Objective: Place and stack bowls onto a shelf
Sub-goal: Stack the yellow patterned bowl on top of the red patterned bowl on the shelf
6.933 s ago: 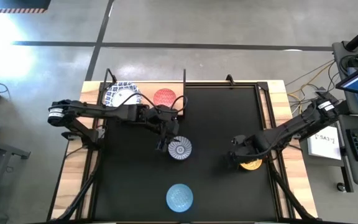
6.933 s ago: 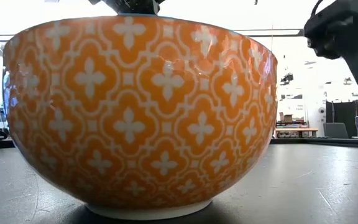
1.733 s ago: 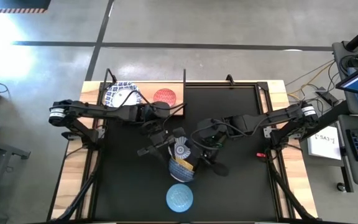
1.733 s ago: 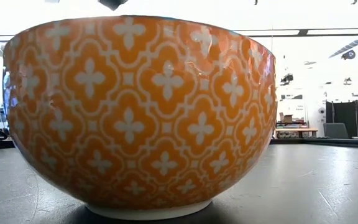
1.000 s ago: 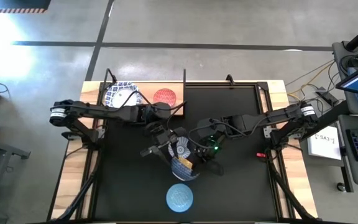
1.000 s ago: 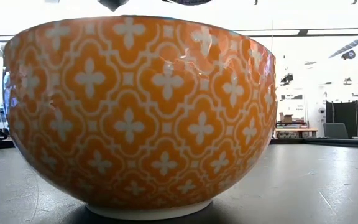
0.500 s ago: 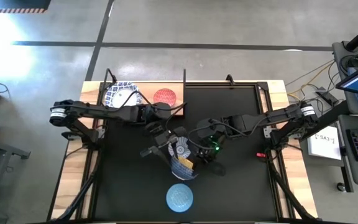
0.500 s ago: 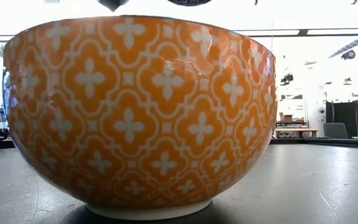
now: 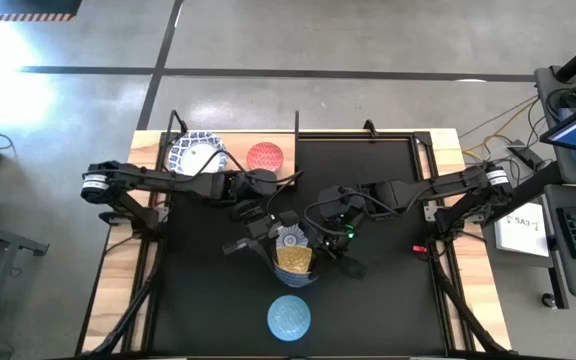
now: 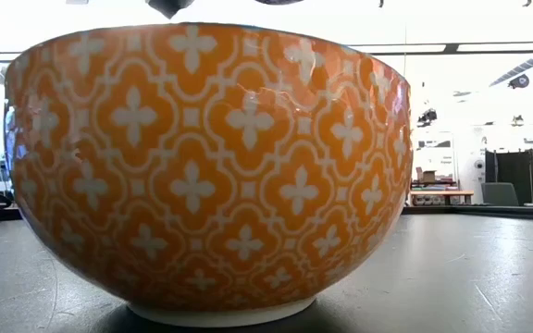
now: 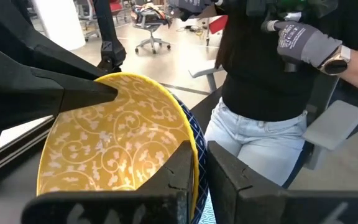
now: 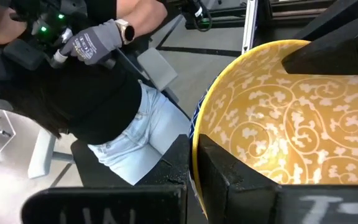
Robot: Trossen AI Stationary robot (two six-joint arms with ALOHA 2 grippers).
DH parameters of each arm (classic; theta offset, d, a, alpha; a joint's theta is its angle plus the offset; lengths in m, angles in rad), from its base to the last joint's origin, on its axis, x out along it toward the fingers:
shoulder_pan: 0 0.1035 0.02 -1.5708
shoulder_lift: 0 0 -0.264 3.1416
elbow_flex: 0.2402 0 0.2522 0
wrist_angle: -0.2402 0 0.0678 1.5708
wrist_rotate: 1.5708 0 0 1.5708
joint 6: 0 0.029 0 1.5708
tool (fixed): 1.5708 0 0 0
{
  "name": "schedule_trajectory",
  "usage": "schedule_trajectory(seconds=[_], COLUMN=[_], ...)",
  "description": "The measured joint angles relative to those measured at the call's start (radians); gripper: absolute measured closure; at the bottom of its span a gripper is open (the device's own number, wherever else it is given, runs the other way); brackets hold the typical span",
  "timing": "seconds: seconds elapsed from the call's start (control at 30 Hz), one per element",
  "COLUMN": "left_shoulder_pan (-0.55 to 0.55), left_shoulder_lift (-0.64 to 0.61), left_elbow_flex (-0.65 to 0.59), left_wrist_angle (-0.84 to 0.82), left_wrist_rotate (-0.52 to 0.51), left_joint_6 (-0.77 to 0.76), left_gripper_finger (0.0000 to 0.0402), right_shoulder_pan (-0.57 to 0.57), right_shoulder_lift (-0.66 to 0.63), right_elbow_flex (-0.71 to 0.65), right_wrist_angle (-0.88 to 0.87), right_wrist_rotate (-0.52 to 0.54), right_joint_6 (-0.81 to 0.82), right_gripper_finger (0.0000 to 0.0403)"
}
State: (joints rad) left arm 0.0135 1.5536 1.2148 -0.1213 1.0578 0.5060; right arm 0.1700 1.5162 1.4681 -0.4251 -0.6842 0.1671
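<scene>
Yellow bowl (image 9: 295, 258): it is held up above the middle of the black mat (image 9: 388, 210), a bit toward the front edge, and is dark blue on the outside. The high view shows both arms meeting at it.
Left gripper (image 9: 280, 240): it pinches the yellow bowl's rim on the side toward the shelf. The left wrist view shows the two fingers (image 11: 229, 174) squeezed on the rim with the bowl's blue outside just behind.
Right gripper (image 9: 320, 252): it pinches the rim on the other side. The right wrist view shows its fingers (image 12: 229, 171) clamped tight on the yellow rim (image 12: 201, 124).
Shelf (image 9: 230, 160): the wood board with black posts is at the back left corner of the table. Only the high view shows it.
On the shelf: a white bowl with blue rim (image 9: 194, 153) and a red bowl (image 9: 265, 156), side by side.
Light-blue bowl (image 9: 289, 317): alone near the front edge of the mat, just past the yellow one.
Orange bowl (image 10: 206, 166): it fills the low view, standing upright on the dark table top. I cannot find it in the high view.
Person (image 11: 266, 93): only the wrist views show a person in a black top, jeans and grey gloves (image 12: 92, 43), sitting beyond the table.
</scene>
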Motion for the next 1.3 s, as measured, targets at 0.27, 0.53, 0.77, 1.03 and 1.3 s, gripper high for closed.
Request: schedule_trajectory(seconds=[0.27, 0.53, 0.77, 1.03, 1.3], left_shoulder_pan=[0.001, 0.004, 0.005, 0.004, 0.025], left_shoulder_lift=[0.000, 0.000, 0.010, 0.012, 0.003], left_elbow_flex=[0.000, 0.000, 0.001, 0.001, 0.001], left_wrist_angle=[0.005, 0.018, -0.001, -0.012, -0.046], left_wrist_rotate=[0.000, -0.003, 0.017, 0.026, -0.090], left_joint_6=[-0.004, -0.022, -0.053, -0.062, -0.082], left_gripper_finger=[0.0392, 0.0393, 0.0395, 0.0395, 0.0394], right_shoulder_pan=[0.000, 0.001, -0.021, -0.039, -0.039], right_shoulder_lift=[0.000, 0.003, -0.044, -0.133, -0.206], right_elbow_flex=[0.000, -0.002, -0.003, -0.003, -0.003], right_wrist_angle=[-0.011, -0.018, -0.037, -0.069, -0.201], right_wrist_rotate=[0.000, -0.001, 0.014, 0.106, 0.509], right_joint_6=[0.019, 0.005, 0.005, -0.063, -0.161], right_gripper_finger=[0.0370, 0.0295, 0.0250, 0.0241, 0.0246])
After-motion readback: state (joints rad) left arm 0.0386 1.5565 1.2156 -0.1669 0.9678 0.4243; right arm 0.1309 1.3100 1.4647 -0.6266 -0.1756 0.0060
